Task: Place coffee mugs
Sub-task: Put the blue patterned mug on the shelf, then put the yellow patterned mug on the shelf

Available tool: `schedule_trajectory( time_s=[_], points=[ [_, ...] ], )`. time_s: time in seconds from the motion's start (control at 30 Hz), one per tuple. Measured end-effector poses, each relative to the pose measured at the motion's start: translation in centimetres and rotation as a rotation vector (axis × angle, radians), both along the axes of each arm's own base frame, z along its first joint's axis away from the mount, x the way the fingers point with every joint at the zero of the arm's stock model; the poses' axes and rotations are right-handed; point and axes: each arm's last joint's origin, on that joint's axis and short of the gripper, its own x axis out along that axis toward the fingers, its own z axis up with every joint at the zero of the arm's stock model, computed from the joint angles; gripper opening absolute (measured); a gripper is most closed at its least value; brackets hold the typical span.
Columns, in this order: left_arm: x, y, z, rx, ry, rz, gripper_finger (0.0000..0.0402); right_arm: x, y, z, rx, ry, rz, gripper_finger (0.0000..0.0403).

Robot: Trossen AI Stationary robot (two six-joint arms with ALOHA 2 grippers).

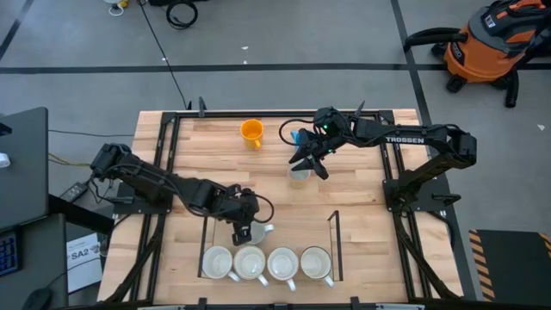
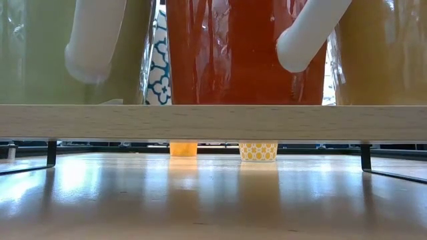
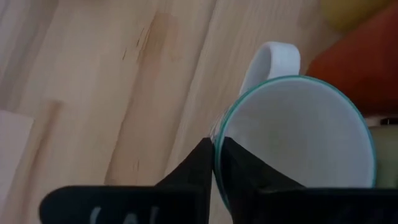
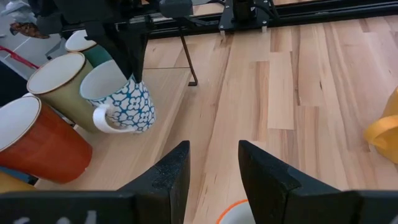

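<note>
I am holding a white mug with a blue flower pattern (image 4: 121, 102) by its rim, just behind the row of four mugs (image 1: 267, 263) standing along the near edge of the table (image 1: 362, 202). My left gripper (image 1: 244, 229) is pinching that rim, one finger (image 3: 193, 171) outside and one inside the cup. The orange-yellow mug (image 1: 251, 133) is sitting far back on the boards. My right gripper (image 1: 308, 162) is hovering near the table's middle, fingers (image 4: 171, 177) spread apart around nothing, above a small cup (image 1: 299, 172).

Four mugs (image 1: 266, 264) in a front row — orange-yellow mug (image 1: 251, 133) upright behind.
</note>
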Motion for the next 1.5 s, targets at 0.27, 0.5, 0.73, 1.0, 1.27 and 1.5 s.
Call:
schedule_trajectory(
  time_s=[0.27, 0.5, 0.73, 1.0, 1.27, 1.5],
  points=[
    [-0.32, -0.25, -0.02, -0.056, 0.020, 0.107, 0.0027, 0.00, 0.00, -0.01, 0.000, 0.001, 0.000, 0.0142],
    [-0.63, -0.69, -0.09, -0.084, 0.036, 0.154, 0.0033, -0.01, 0.00, -0.01, 0.000, 0.001, 0.000, 0.0141],
    [-0.65, -0.92, -0.08, -0.091, 0.033, 0.145, 0.0035, -0.01, 0.00, -0.01, 0.000, 0.001, 0.000, 0.0141],
    [-0.61, -0.87, -0.14, -0.093, 0.036, 0.145, 0.0042, -0.01, 0.00, -0.01, 0.001, 0.001, 0.000, 0.0141],
    [-0.66, -0.89, -0.48, -0.091, 0.056, 0.140, 0.0104, -0.01, 0.00, -0.01, 0.001, 0.002, 0.000, 0.0141],
    [-0.63, -0.89, -0.39, -0.091, 0.048, 0.141, 0.0130, 0.02, -0.22, -0.09, -0.041, 0.018, -0.065, 0.0141]
  ],
)
